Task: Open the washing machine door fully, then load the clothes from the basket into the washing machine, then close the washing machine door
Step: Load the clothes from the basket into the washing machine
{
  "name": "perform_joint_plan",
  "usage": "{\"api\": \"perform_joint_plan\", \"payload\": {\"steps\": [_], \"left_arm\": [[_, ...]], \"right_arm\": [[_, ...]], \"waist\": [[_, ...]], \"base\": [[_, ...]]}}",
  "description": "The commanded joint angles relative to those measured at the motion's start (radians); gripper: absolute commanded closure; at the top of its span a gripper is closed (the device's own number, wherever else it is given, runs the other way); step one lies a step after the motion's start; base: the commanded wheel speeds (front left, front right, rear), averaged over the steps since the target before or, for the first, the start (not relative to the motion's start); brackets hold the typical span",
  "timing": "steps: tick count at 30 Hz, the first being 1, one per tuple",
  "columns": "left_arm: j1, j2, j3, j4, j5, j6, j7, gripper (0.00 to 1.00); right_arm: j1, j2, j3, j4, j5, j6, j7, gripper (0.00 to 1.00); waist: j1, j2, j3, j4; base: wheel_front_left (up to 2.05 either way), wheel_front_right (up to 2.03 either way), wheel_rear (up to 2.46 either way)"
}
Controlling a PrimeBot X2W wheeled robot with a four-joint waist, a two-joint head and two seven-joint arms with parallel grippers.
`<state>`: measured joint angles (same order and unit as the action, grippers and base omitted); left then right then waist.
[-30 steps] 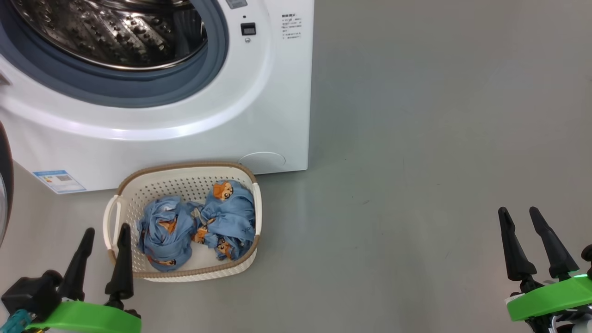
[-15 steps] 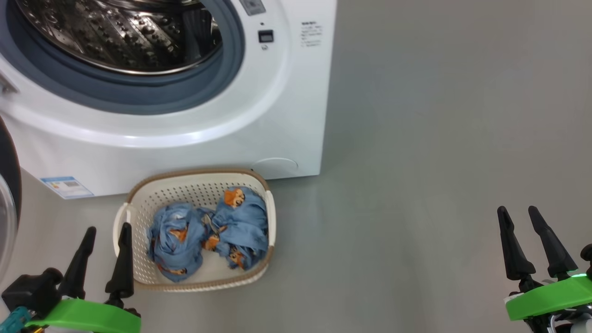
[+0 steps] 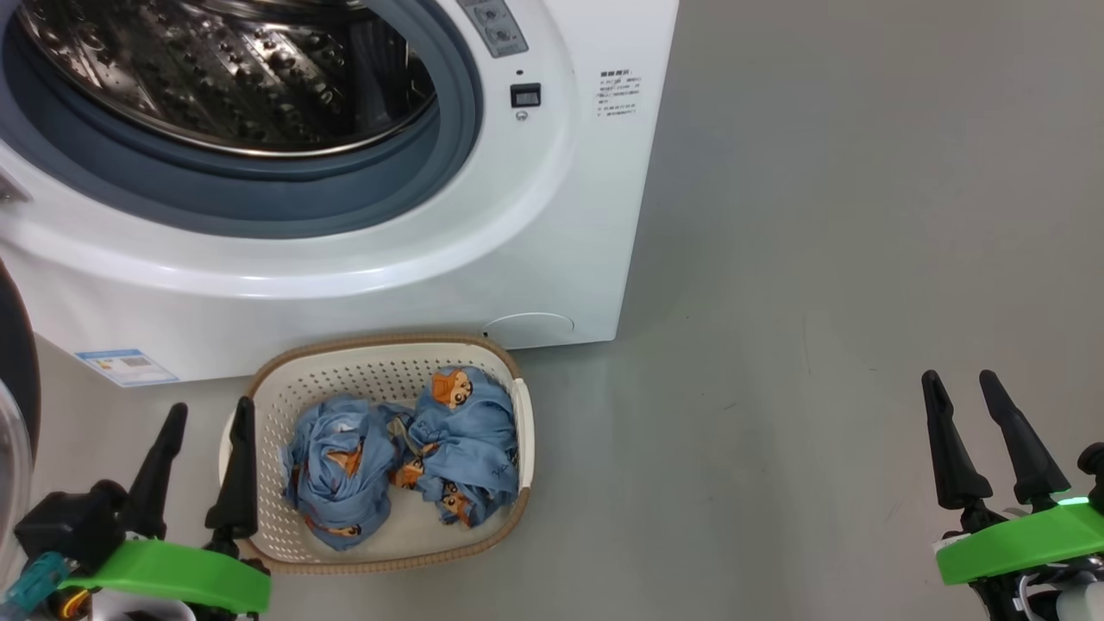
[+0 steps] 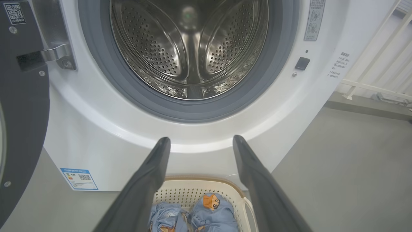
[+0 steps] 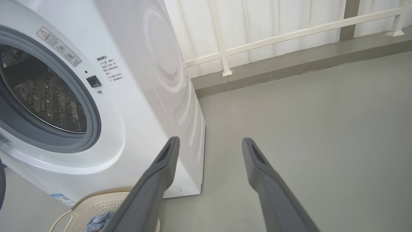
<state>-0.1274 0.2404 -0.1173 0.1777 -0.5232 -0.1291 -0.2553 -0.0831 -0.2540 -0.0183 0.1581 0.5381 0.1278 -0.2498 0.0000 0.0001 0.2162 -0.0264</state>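
Hanging open, the black-rimmed round door [image 4: 22, 129] is done; light-blue printed garments [image 3: 466, 431] are left in the cream perforated basket [image 3: 379, 345], left gripper [image 3: 211, 407] and right gripper [image 3: 958, 377] spread empty.

In your head view the washing machine [image 3: 552, 224] ran off the top and left edges, which cut away the upper part of its drum [image 3: 224, 78]. The door [image 3: 15, 345] was a dark sliver at the left edge, the rest out of frame. The blue label [image 3: 127, 366] and the printed notice [image 3: 618, 93] were too small to read. One finger of the left gripper [image 3: 212, 403] covered part of the basket's [image 3: 362, 373] left side. In the left wrist view the bottom edge cut through the basket and the clothes [image 4: 210, 212], and the left finger hid its left corner. In the right wrist view a finger of the right gripper [image 5: 210, 139] hid much of the basket.
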Motion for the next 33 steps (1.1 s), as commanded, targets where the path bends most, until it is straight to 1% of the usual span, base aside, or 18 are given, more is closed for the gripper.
{"api": "perform_joint_plan", "payload": {"steps": [1, 10, 11, 16, 17, 20, 27, 33], "left_arm": [[-0.035, 0.022, 0.033, -0.011, 0.006, -0.002, -0.006, 0.00], [-0.034, -0.003, 0.000, 0.063, -0.002, -0.002, -0.006, 0.00], [-0.046, -0.014, -0.010, 0.120, 0.005, -0.002, -0.006, 0.00], [-0.116, -0.031, -0.072, 0.276, 0.002, -0.002, -0.006, 0.00], [-0.116, -0.031, -0.072, 0.276, 0.002, -0.002, -0.006, 0.00], [-0.180, -0.035, -0.104, 0.383, 0.008, -0.002, -0.006, 0.00], [-0.362, -0.027, -0.173, 0.631, 0.006, -0.002, -0.006, 0.00], [-0.512, -0.018, -0.232, 0.822, 0.001, -0.002, -0.006, 0.00]], "right_arm": [[-0.013, -0.011, 0.018, -0.023, -0.014, 0.003, -0.012, 0.00], [-0.029, 0.000, 0.032, -0.027, -0.016, 0.003, -0.012, 0.00], [-0.037, 0.005, 0.035, -0.030, -0.016, 0.003, -0.012, 0.00], [-0.061, 0.018, 0.048, -0.033, -0.017, 0.003, -0.012, 0.00], [-0.061, 0.018, 0.048, -0.033, -0.017, 0.003, -0.012, 0.00], [-0.082, 0.023, 0.067, -0.033, -0.019, 0.003, -0.012, 0.00], [-0.156, 0.036, 0.103, -0.042, -0.024, 0.003, -0.012, 0.00], [-0.204, 0.042, 0.110, -0.055, -0.027, 0.003, -0.012, 0.00]], "waist": [[0.0000, -0.0001, 0.002, 0.000], [0.0000, -0.0001, 0.032, -0.005], [0.0000, -0.0001, 0.051, -0.006], [0.0000, -0.0001, 0.113, -0.009], [0.0000, -0.0001, 0.113, -0.009], [0.0000, -0.0001, 0.159, -0.011], [0.0000, -0.0001, 0.273, -0.029], [0.0000, -0.0001, 0.367, -0.036]], "base": [[0.00, 0.00, 0.00], [0.00, 0.00, 0.00], [0.00, 0.00, 0.00], [0.00, 0.00, 0.00], [0.00, 0.00, 0.00], [0.00, 0.00, 0.00], [0.00, 0.00, 0.00], [0.00, 0.00, 0.00]]}}
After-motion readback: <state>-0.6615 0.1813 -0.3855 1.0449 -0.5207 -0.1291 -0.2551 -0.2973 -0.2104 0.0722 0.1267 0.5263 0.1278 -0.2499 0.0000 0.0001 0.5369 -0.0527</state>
